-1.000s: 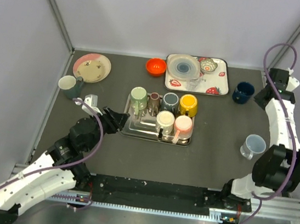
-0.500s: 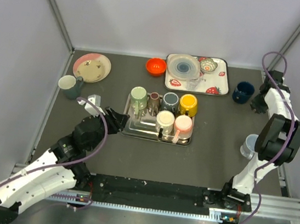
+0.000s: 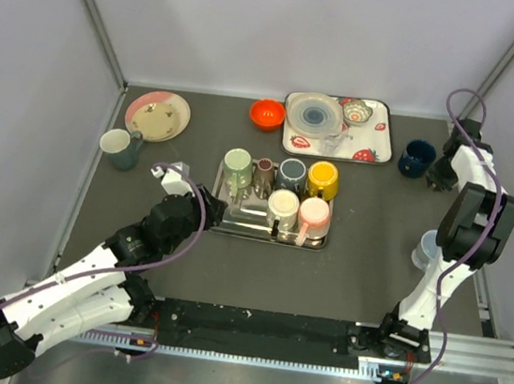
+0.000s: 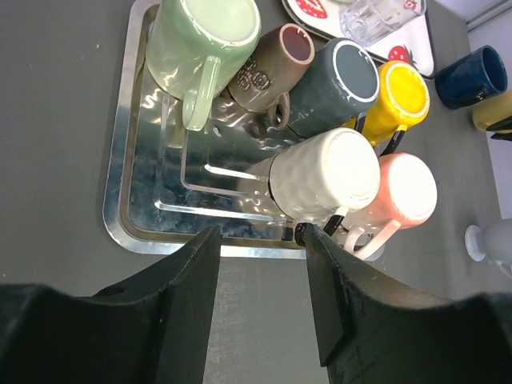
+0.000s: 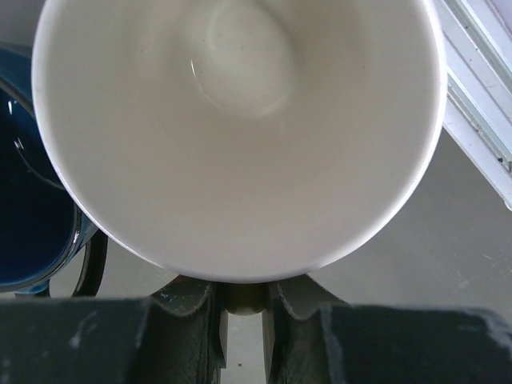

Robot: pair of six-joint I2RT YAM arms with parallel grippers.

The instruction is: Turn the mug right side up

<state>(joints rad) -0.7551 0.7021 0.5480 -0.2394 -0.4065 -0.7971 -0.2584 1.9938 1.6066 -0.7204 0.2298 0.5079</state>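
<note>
Several mugs lie tipped on a rack in the steel tray [image 3: 230,224] [image 4: 118,214]: green [image 3: 237,166] [image 4: 204,40], brown [image 3: 264,176], grey [image 3: 292,173], yellow [image 3: 323,179], cream [image 3: 283,205] [image 4: 328,180] and pink [image 3: 314,214] [image 4: 404,192]. My left gripper [image 3: 212,207] [image 4: 258,236] is open and empty at the tray's near left edge, just short of the cream mug. My right gripper [image 3: 443,174] [image 5: 244,300] is shut on the handle of a white-lined mug [image 5: 240,120], mouth facing the camera, beside a navy mug [image 3: 417,158] [image 5: 32,200].
A translucent cup [image 3: 434,250] stands near the right edge. A teal mug [image 3: 119,147] and a pink plate [image 3: 158,115] are at the far left. A red bowl [image 3: 267,114] and a strawberry tray [image 3: 378,154] with dishes sit at the back.
My left arm has reached forward and right, its gripper now at the tray's edge. My right arm has folded down at the far right, close to the navy mug.
</note>
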